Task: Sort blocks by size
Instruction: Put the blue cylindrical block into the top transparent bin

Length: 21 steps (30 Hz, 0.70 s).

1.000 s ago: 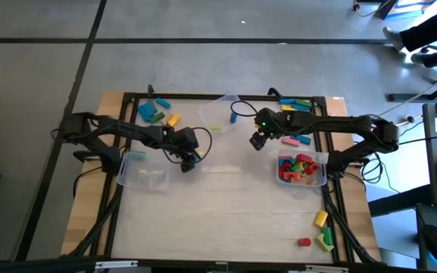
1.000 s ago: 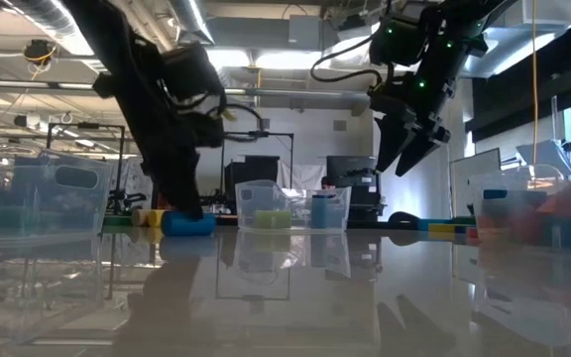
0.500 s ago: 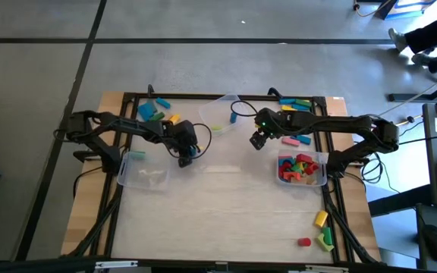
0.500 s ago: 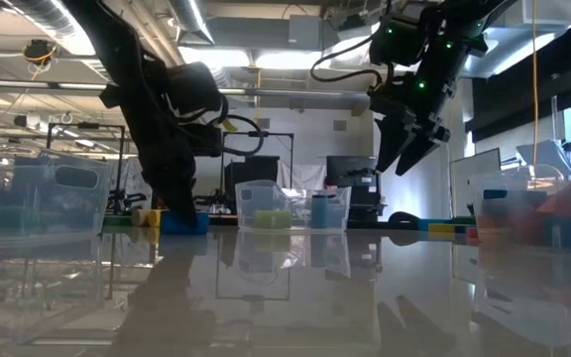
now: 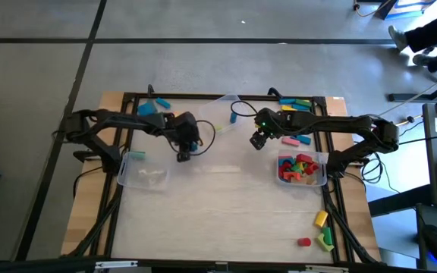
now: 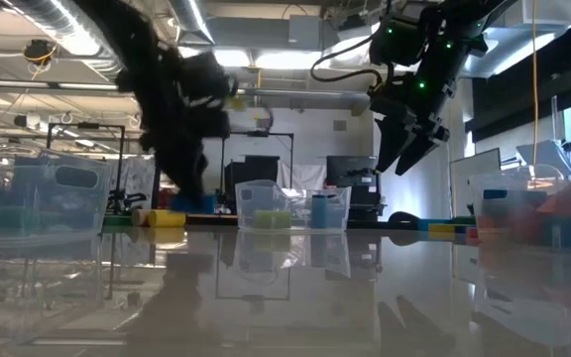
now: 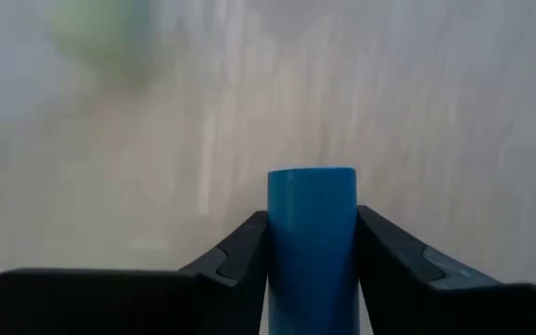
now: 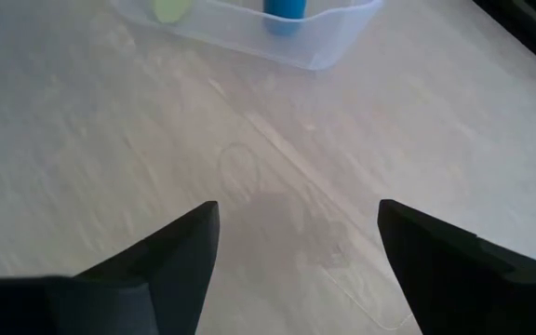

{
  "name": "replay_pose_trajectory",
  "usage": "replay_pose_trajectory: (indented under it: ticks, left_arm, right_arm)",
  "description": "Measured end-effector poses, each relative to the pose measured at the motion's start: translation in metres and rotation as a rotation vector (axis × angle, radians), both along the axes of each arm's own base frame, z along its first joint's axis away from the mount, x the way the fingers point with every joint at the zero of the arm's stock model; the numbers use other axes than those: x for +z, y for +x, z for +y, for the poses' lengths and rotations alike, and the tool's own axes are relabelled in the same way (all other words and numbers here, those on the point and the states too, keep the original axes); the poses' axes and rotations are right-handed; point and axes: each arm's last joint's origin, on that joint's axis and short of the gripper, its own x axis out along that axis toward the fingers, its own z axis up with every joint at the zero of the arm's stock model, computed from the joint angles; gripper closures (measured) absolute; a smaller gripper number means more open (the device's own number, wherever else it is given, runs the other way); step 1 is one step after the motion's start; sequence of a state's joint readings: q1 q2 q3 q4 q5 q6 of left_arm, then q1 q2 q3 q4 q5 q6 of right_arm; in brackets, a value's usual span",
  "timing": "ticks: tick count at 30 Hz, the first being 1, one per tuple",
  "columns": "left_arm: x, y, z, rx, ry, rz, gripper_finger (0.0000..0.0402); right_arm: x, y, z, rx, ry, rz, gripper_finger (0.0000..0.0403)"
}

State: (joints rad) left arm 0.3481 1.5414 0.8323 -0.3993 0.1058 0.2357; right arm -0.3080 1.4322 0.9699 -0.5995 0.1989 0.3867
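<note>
Left gripper [image 7: 311, 244]: clamped on a blue block [image 7: 311, 233] held between both fingers, raised above the tabletop [image 5: 226, 205] near its far edge, left of centre. Right gripper [image 5: 257, 142]: fingers spread wide, holding nothing, hovering near the far edge, right of centre. Other blocks: scattered along far edge and near right corner; more inside the bin [image 5: 302, 180] at right edge.
</note>
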Motion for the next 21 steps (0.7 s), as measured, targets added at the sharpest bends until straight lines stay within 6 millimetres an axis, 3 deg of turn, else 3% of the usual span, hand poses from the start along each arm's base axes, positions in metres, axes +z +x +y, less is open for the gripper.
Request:
replay_pose_trajectory:
  ticks: [5, 10, 15, 21]
  left_arm:
    - [0.043, 0.011, 0.007, -0.044, 0.096, -0.106, 0.0278]
    - [0.082, 0.026, 0.028, 0.020, 0.205, -0.363, 0.0278]
    - [0.076, 0.042, 0.054, 0.119, 0.242, -0.516, 0.0278]
    - [0.054, 0.059, 0.085, 0.165, 0.244, -0.470, 0.0277]
  right_arm:
    - [0.000, 0.000, 0.000, 0.000, 0.002, 0.006, 0.0110]
    - [-0.002, -0.001, 0.000, -0.005, -0.009, 0.008, 0.0110]
    - [-0.011, -0.005, 0.000, -0.010, -0.030, 0.047, 0.0110]
    - [-0.017, -0.008, 0.001, -0.006, -0.030, 0.067, 0.0110]
